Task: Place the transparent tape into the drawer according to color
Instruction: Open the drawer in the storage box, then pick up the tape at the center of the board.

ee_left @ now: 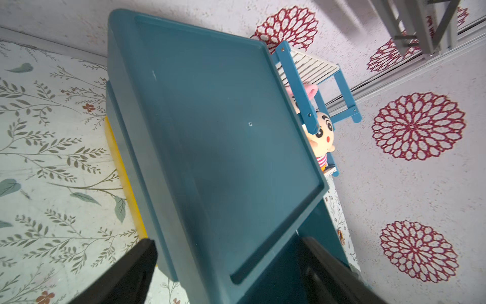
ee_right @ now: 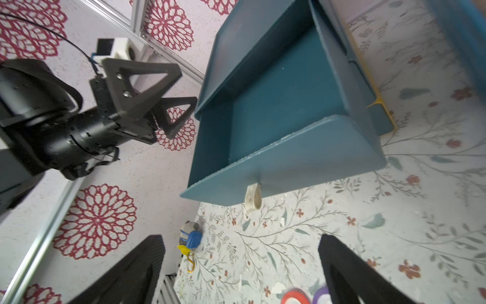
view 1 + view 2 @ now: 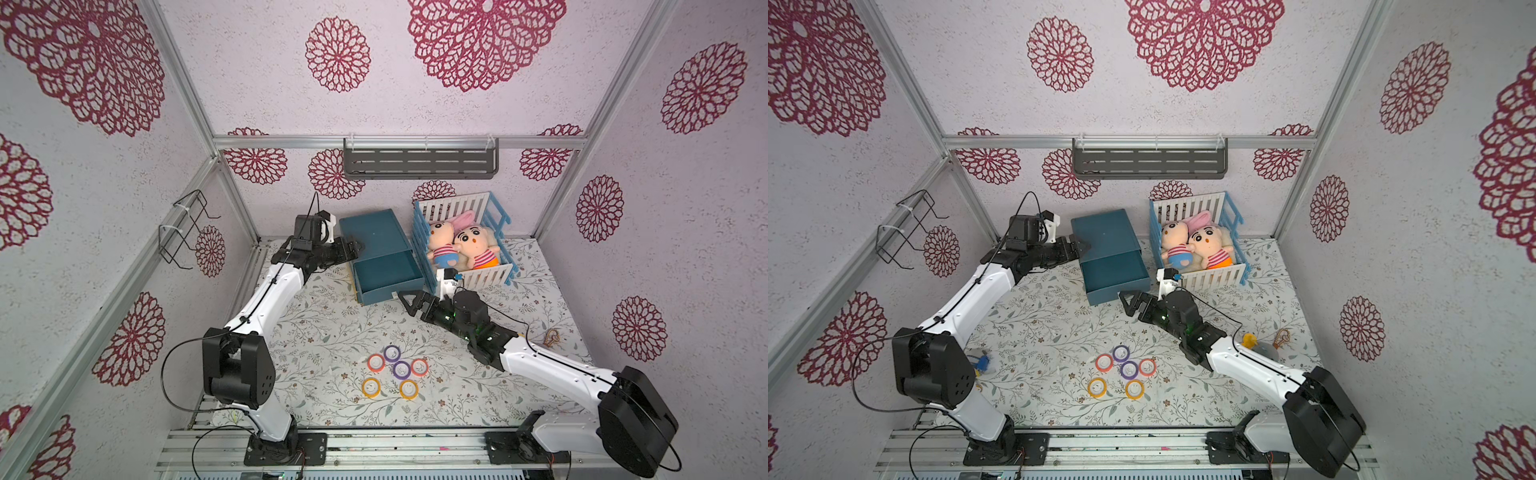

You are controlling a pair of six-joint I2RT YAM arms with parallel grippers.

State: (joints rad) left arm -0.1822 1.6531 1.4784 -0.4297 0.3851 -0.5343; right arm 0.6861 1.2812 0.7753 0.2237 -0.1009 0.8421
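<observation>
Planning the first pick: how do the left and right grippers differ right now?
The left gripper sits at the cabinet's upper side edge; the right gripper faces the open drawer's front, apart from it. The right gripper is nearer the tape rolls than the left gripper. Both are open and empty.

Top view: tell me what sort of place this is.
Likely a robot test cell dressed as a room: an aluminium frame holds wallpaper panels, the left arm and right arm stand on a base rail, and a toy crib sits on a floral cloth.
</observation>
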